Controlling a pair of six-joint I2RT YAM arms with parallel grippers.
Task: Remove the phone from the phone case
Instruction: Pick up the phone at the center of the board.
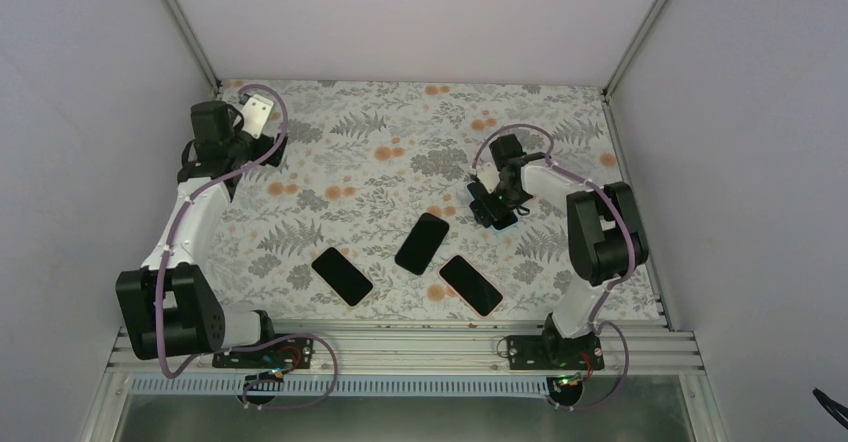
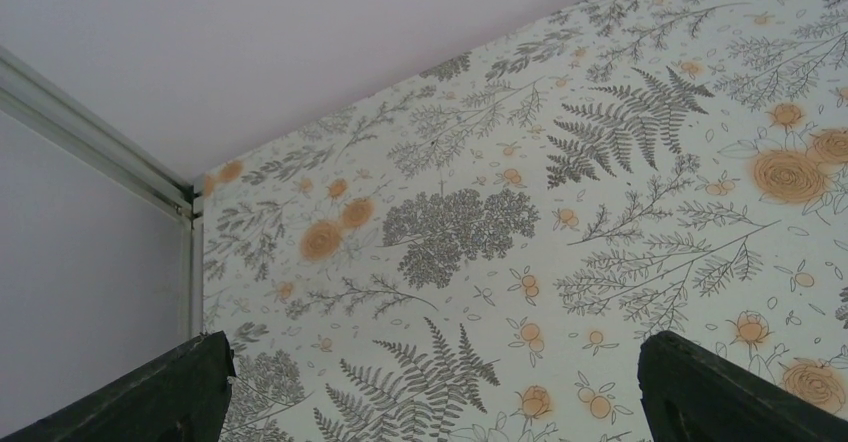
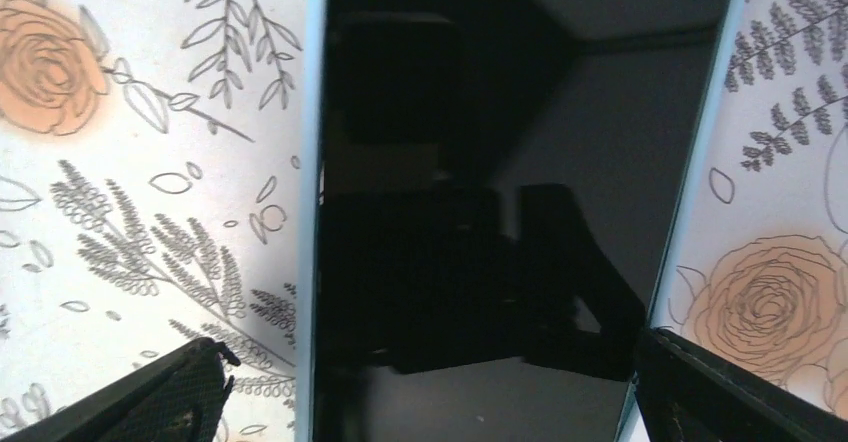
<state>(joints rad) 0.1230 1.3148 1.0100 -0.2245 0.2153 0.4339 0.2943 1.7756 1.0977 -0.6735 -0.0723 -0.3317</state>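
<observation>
Phone (image 3: 520,212) sits inside blue case (image 3: 313,262). Right gripper (image 3: 432,342) over it, fingers wide, holding nothing. Left gripper (image 2: 435,340) far away, fingers wide, empty. Taking out not begun.

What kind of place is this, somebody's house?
Probably a robot test booth, not a house. A left arm and right arm are bolted to a metal rail, plain white walls box in the flowery table, and phones lie laid out.
</observation>
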